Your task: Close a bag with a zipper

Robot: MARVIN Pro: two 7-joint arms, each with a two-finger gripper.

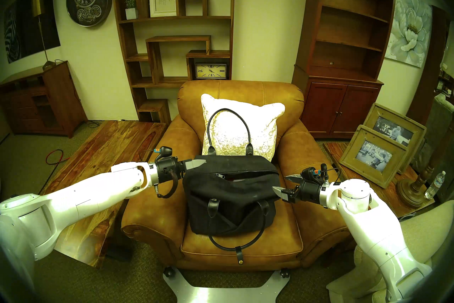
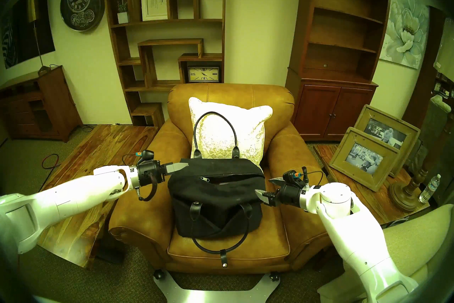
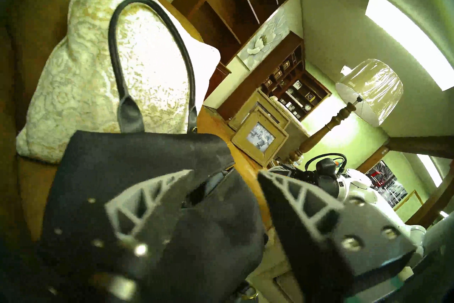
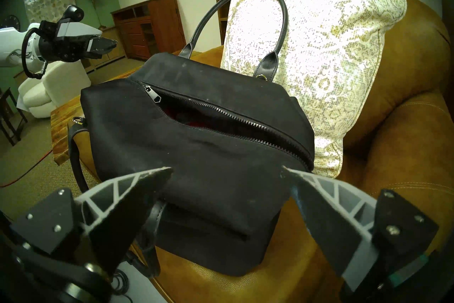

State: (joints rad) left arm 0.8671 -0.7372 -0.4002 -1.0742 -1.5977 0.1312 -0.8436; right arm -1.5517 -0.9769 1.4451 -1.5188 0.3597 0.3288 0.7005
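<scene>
A boxy black bag [image 1: 228,196] [image 2: 213,199] [image 4: 196,159] stands on the armchair's seat cushion. Its zipper [image 1: 248,173] [image 4: 221,110] gapes along most of the top, and the small pull [image 1: 219,175] [image 4: 152,96] sits near the bag's left end. One handle [image 1: 228,113] leans on the pillow; the other [image 1: 235,243] hangs down the front. My left gripper [image 1: 199,162] [image 3: 224,173] hovers at the bag's far left corner, its fingers apart and holding nothing. At the bag's right end my right gripper [image 1: 285,184] [image 4: 226,169] stands wide open, empty.
The tan leather armchair [image 1: 309,147] holds a white and gold pillow [image 1: 260,128] behind the bag. A wooden table [image 1: 105,147] lies on the left. On the right, another table carries picture frames [image 1: 373,159], a lamp base [image 1: 412,187] and a water bottle [image 1: 436,184].
</scene>
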